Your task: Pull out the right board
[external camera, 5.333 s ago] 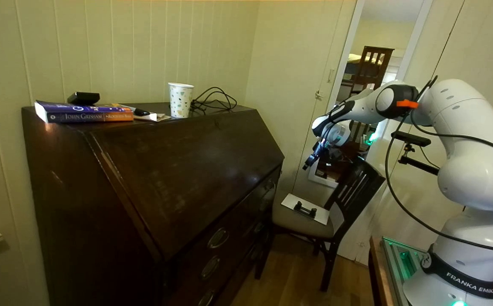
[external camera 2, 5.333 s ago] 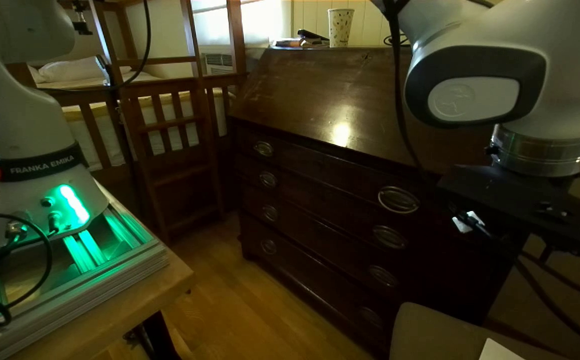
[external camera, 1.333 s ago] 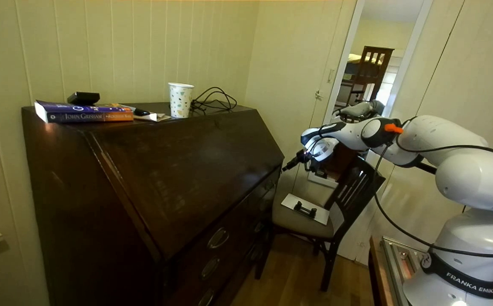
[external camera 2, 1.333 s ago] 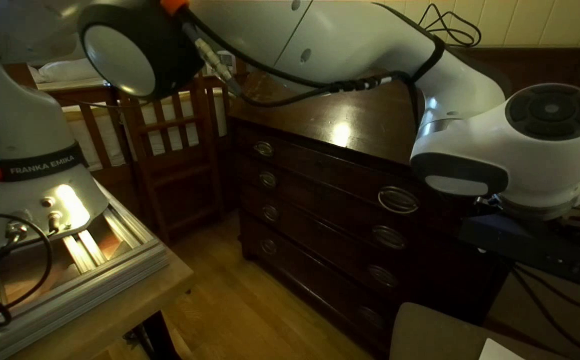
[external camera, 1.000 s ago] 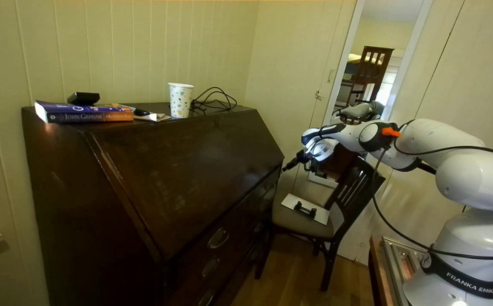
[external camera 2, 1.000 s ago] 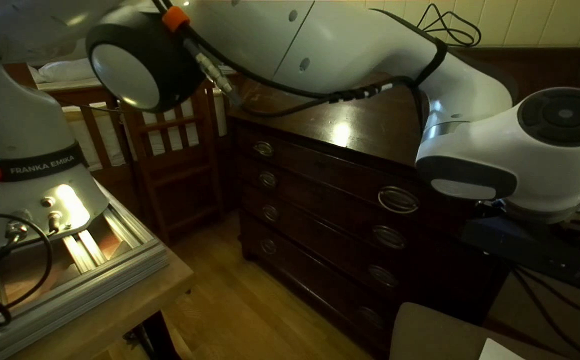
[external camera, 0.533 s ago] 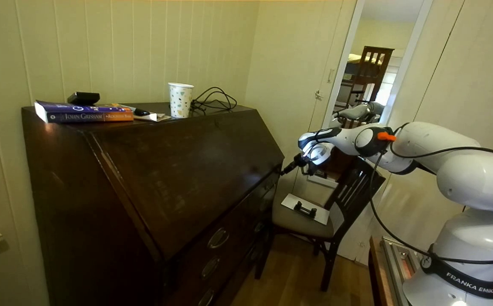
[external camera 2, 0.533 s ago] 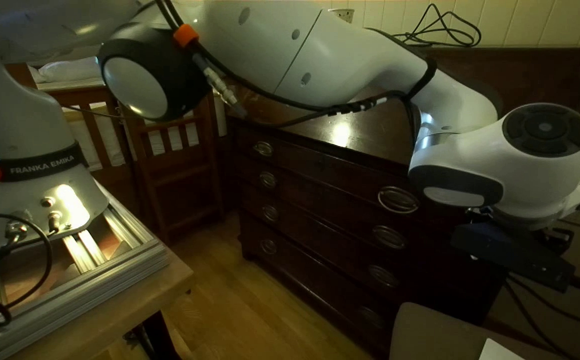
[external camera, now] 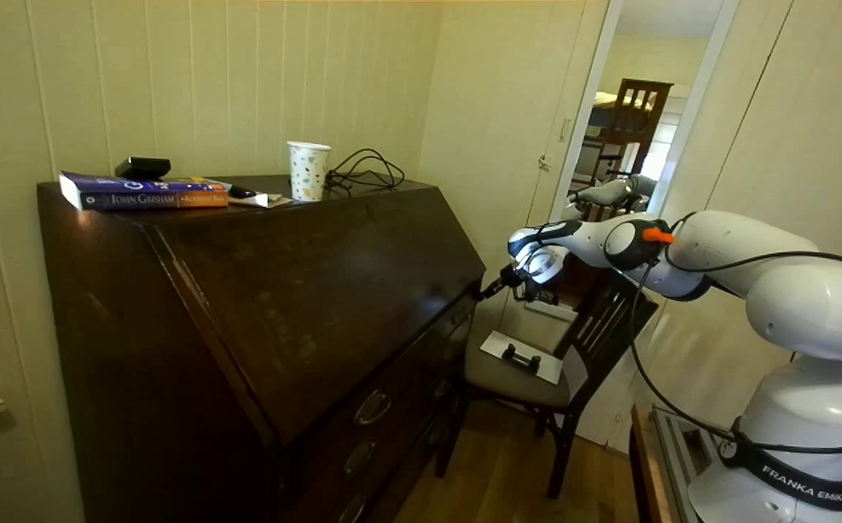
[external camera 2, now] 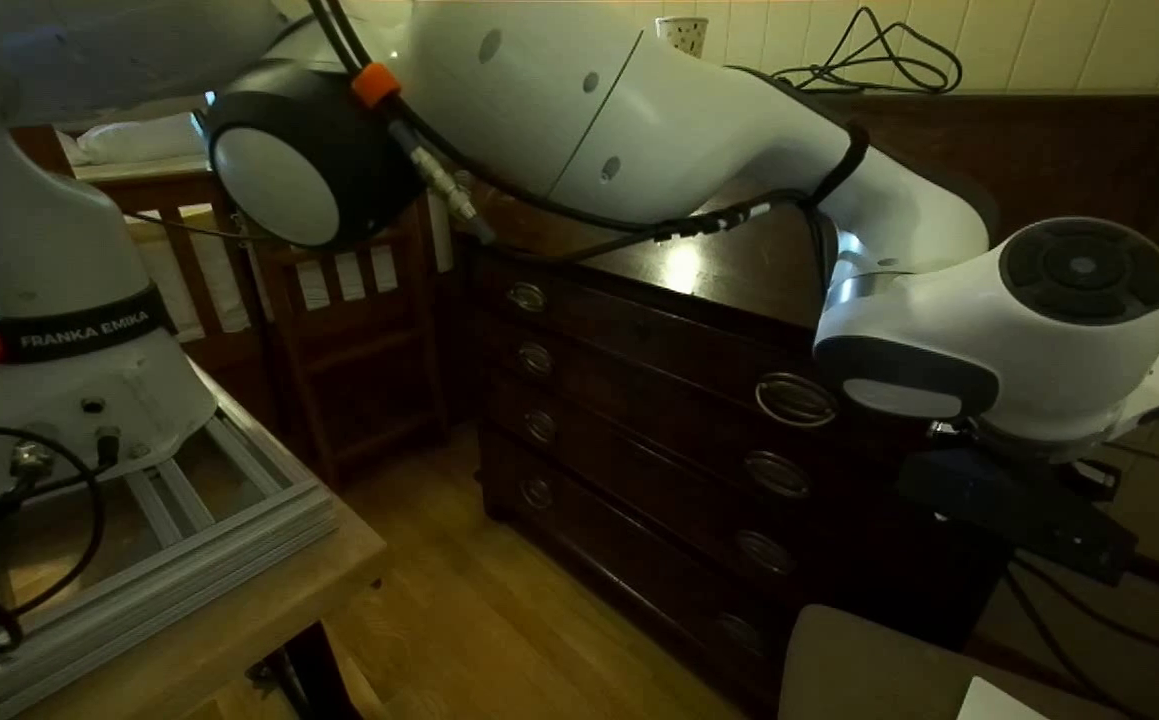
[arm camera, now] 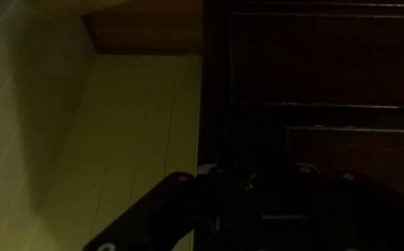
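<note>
Fingers (external camera: 492, 290) had come down and inward since the earlier frame, from well off the counter (external camera: 144, 341) to its right end, at three o'clock of the lid (external camera: 319, 290); cup (external camera: 309, 171) and book (external camera: 148, 197) had not moved. The step in hand looked to be the grasp. In the wrist view the board (arm camera: 257, 144) showed as a dark strip at four o'clock of centre, tucked between the counter's edge and the top drawer (arm camera: 369, 150). Its end lay at the fingers, but whether they were clenched on it, or only beside it, was too dark to say. It seemed flush, so the pull had likely not begun. The next move, I judged, called for a firm pinch on that end, then a straight draw out from the drawer's front, with no twist to bind it. I counted one board, one lid, four drawers (external camera 2: 654, 415) and eight handles (external camera 2: 796, 399); on top, one book with one case (external camera: 143, 168) on it, one pen (external camera: 241, 192), one cup and one cable (external camera: 364, 173). At five o'clock of the fingers stood one chair (external camera: 515, 388), bearing one white panel (external camera: 497, 346) with one black piece (external camera: 521, 359) on it
</note>
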### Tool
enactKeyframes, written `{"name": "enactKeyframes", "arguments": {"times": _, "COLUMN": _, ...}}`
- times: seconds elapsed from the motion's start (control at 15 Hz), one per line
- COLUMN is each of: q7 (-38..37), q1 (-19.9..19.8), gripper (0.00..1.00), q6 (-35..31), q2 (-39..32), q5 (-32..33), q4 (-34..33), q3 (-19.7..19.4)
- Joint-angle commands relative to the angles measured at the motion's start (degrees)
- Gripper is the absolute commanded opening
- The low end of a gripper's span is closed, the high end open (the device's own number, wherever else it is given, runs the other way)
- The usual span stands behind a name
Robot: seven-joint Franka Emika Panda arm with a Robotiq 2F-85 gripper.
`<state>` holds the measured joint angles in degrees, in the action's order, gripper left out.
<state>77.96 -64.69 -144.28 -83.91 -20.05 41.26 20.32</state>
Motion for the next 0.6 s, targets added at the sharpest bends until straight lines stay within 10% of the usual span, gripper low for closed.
{"name": "enactKeyframes", "arguments": {"times": 0.0, "q7": 3.5, "q1": 0.3, "gripper": 0.03, "q6": 0.0, "q2": -2.4, "q5": -0.7, "q4": -4.5, "q3": 2.6}}
{"name": "enactKeyframes", "arguments": {"times": 0.53, "q7": 3.0, "q1": -2.1, "gripper": 0.06, "q6": 2.7, "q2": -2.2, "q5": 1.1, "q4": -4.9, "q3": -1.2}}
